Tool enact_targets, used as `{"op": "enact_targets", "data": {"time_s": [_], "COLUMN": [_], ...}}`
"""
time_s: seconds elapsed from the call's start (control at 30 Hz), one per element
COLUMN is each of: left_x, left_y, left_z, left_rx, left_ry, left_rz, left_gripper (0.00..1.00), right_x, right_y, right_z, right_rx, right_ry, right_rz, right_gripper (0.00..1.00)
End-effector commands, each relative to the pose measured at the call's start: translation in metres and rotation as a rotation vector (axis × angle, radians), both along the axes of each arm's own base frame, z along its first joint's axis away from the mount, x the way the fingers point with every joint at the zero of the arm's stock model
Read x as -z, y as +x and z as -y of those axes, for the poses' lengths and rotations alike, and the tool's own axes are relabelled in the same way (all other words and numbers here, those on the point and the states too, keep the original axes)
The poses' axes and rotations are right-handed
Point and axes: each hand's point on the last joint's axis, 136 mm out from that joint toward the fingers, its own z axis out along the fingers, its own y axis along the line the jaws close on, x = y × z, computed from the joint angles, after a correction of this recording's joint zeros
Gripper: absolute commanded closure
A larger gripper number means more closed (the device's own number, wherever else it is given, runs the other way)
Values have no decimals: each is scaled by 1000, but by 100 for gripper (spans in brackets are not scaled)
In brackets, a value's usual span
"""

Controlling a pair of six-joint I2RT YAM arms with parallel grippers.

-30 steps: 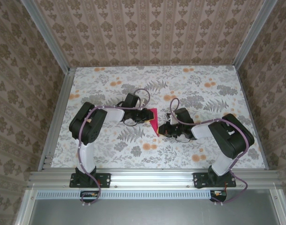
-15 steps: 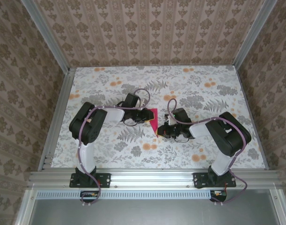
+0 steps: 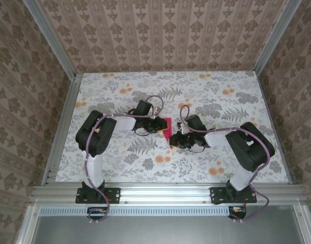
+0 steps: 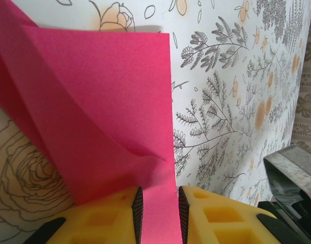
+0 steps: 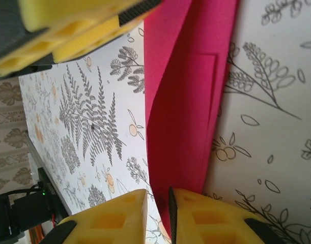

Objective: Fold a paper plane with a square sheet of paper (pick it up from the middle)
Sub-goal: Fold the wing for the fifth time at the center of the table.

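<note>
magenta paper point(image 4: 102, 107), thin, light and floppy, lies part-folded on the floral table point(image 3: 221, 101) between both grippers; left gripper point(image 4: 158, 211) sits part-open at its edge, right gripper point(image 5: 158, 216) narrowly straddles its crease.

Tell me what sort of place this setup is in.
Probably a purpose-built test booth, not a home: damask wallpaper panels in aluminium framing enclose a floral-covered table, with both arms bolted to a metal rail at the near edge. Pink paper lies between them.

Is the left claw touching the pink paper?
Touching. In the left wrist view, the left claw has its yellow fingers parted on the pink paper's edge.
</note>
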Motion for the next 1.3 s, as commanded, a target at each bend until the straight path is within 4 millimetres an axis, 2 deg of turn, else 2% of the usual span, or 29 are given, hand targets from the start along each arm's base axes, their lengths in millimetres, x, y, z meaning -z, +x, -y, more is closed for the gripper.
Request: {"op": "enact_targets", "data": {"time_s": [0.0, 0.43, 0.8, 1.07, 1.27], "left_x": [9, 11, 10, -2, -21], "left_y": [0, -1, -1, 2, 8], "left_z": [-2, -2, -2, 0, 3], "left_rx": [7, 5, 5, 6, 17], "left_ry": [26, 30, 30, 13, -20], "left_rz": [-21, -32, -33, -5, 58], "left_gripper": [72, 72, 72, 72, 71], "right_x": [-1, 0, 10, 21, 21], "right_y": [3, 19, 28, 22, 20], "right_z": [5, -1, -1, 7, 11], "right_rx": [-3, 6, 49, 99, 135], "right_ry": [-74, -123, -141, -105, -66], "right_rz": [17, 46, 20, -27, -46], "right_gripper": [76, 74, 74, 92, 98]}}
